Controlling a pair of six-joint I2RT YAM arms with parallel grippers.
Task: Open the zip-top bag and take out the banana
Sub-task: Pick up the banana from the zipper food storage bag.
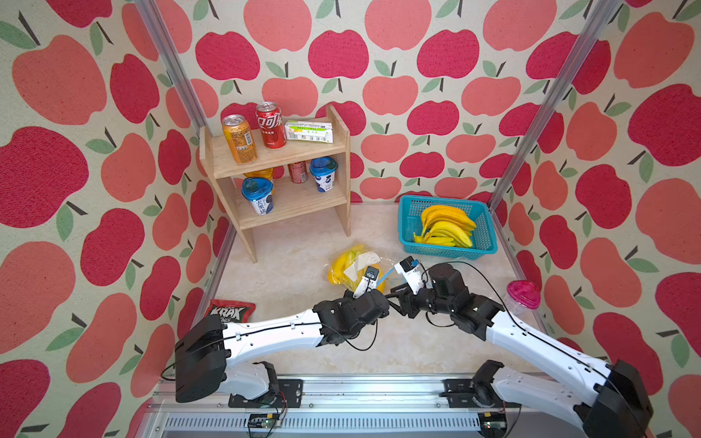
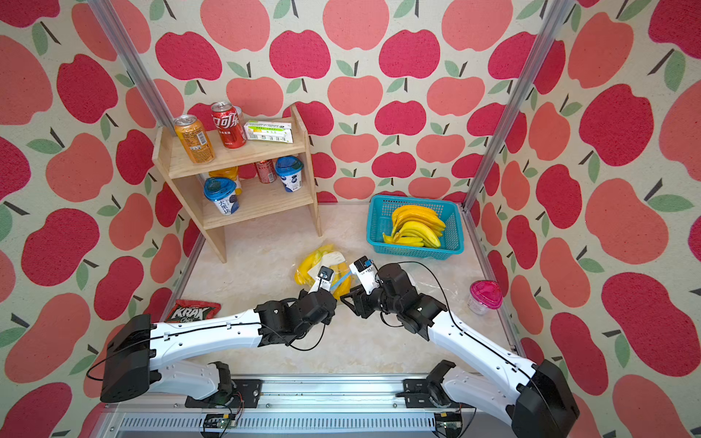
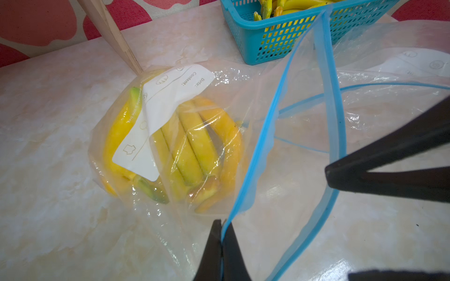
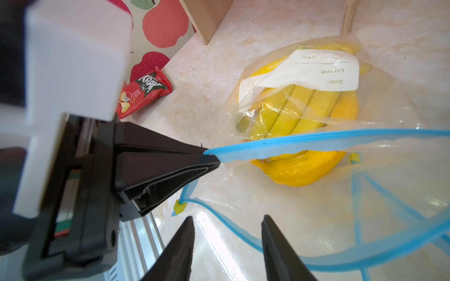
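Above the table (image 1: 292,250), left jaws pinch the zip-top bag (image 1: 358,263) at its blue rim; right jaws stand apart.

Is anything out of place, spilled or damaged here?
Nothing is spilled or broken. Only the chips bag lies apart at the table's left edge, and the zip bag's label is creased. Its mouth gapes because the left gripper pinches the blue edge.

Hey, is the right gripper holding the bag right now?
No: the right gripper is open, its jaws apart and closed on nothing; only the left gripper pinches the blue edge of the bag.
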